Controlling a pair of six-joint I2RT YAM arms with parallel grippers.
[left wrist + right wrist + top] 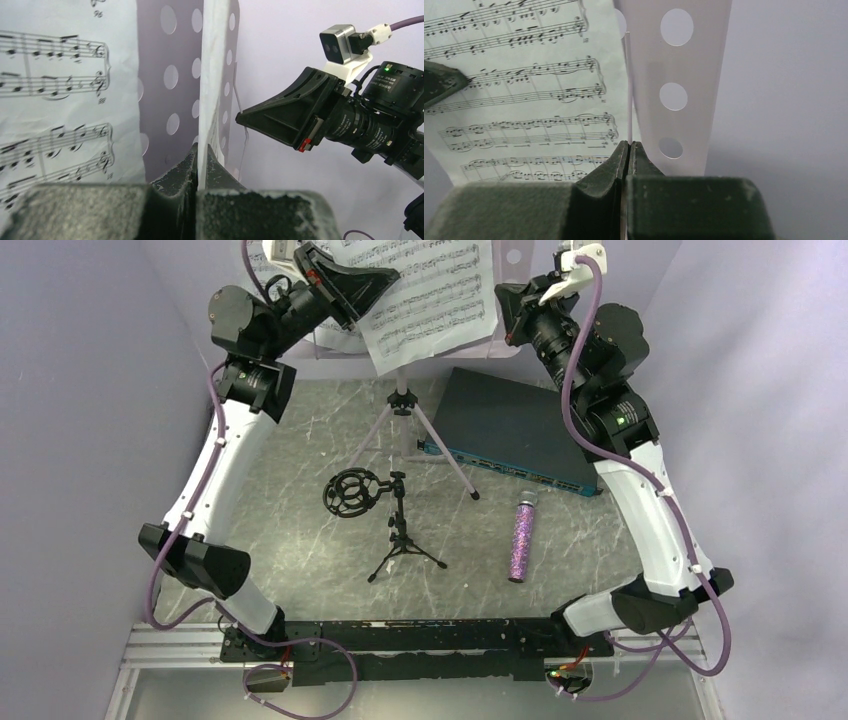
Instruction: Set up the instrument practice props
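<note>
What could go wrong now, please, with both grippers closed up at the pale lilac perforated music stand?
On the pale lilac perforated music stand, the white sheet-music page sits crooked, one corner below the ledge; the left gripper is shut on its edge: a tug could crease it or drag it off. The right gripper is shut on the stand's page-holder arm, high above thin tripod legs; a sideways pull could tip it.
</note>
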